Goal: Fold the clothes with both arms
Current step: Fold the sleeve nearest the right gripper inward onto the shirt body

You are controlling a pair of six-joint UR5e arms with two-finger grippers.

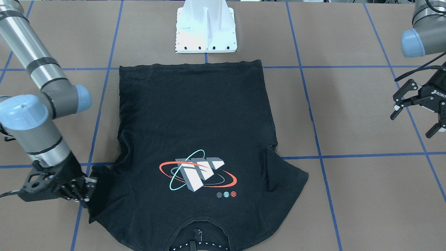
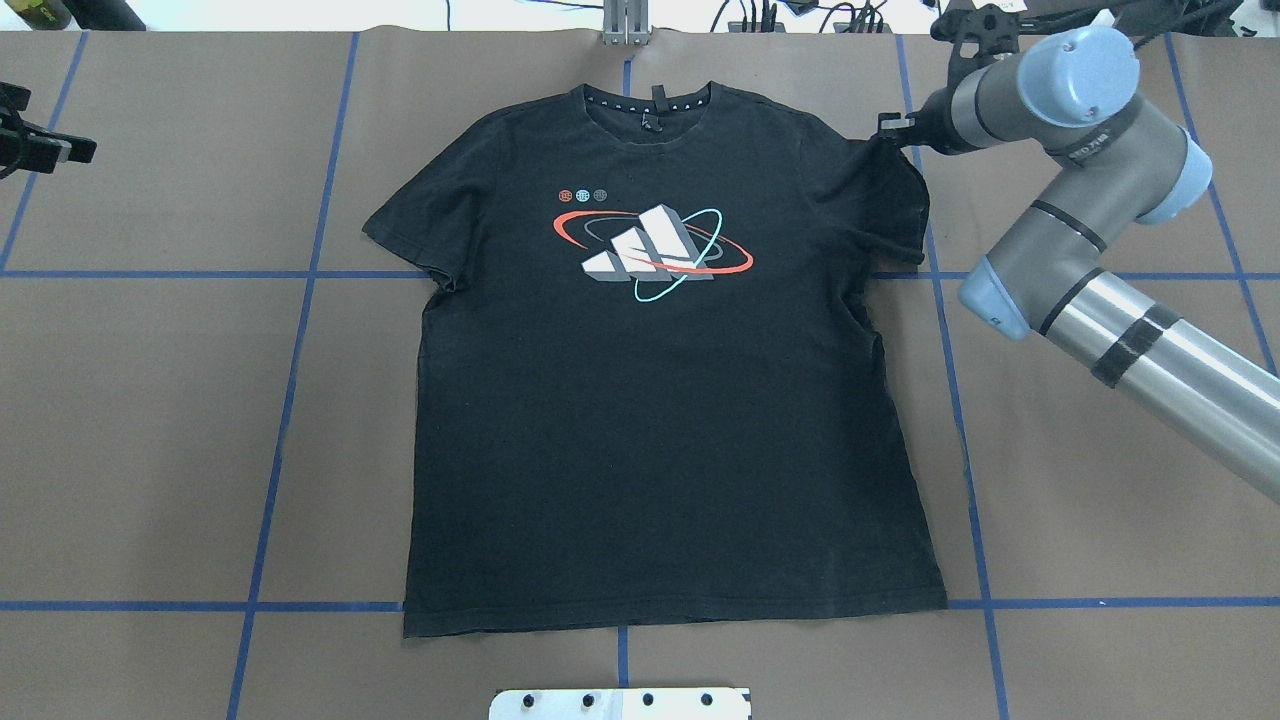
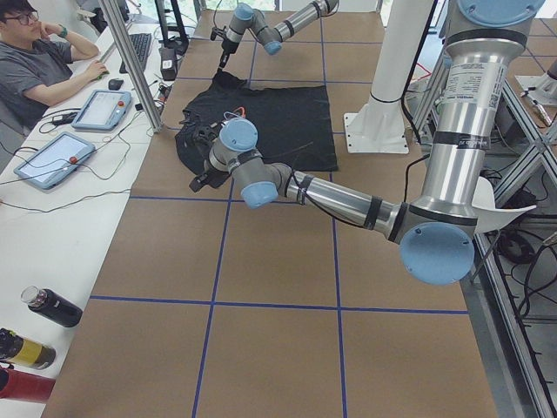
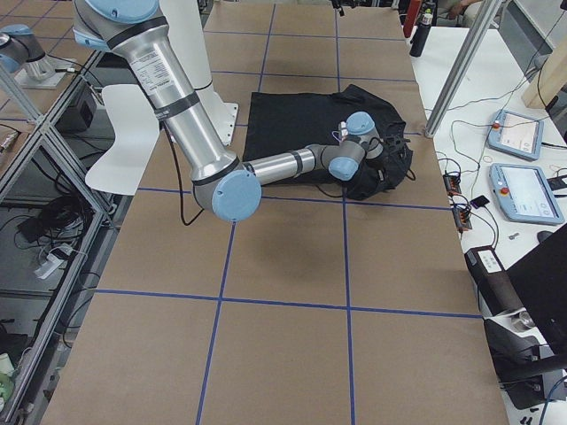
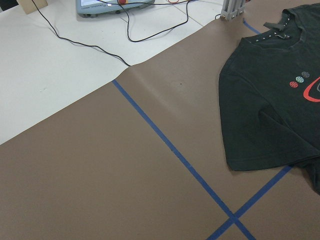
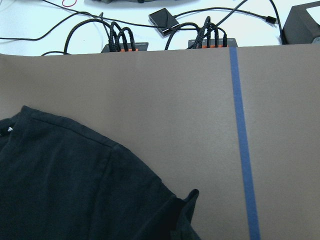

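Note:
The black T-shirt (image 2: pixel 660 400) lies flat and face up on the brown table, collar away from the robot, graphic (image 2: pixel 650 252) on the chest. My right gripper (image 2: pixel 888 130) is at the shirt's left sleeve (image 1: pixel 101 181) and is shut on its edge, which is pulled up a little; the sleeve tip shows in the right wrist view (image 6: pixel 187 200). My left gripper (image 1: pixel 412 125) is open and empty, well off to the side of the shirt's right sleeve (image 5: pixel 265 125), above bare table. It also shows at the overhead view's left edge (image 2: pixel 50 148).
The white pedestal base (image 1: pixel 206 31) stands just behind the shirt's hem. Blue tape lines (image 2: pixel 290 400) cross the table. A white bench with tablets (image 3: pixel 100 109), cables (image 6: pixel 120 37) and a seated operator (image 3: pixel 35 61) runs along the far edge. Bottles (image 3: pixel 52 306) lie there.

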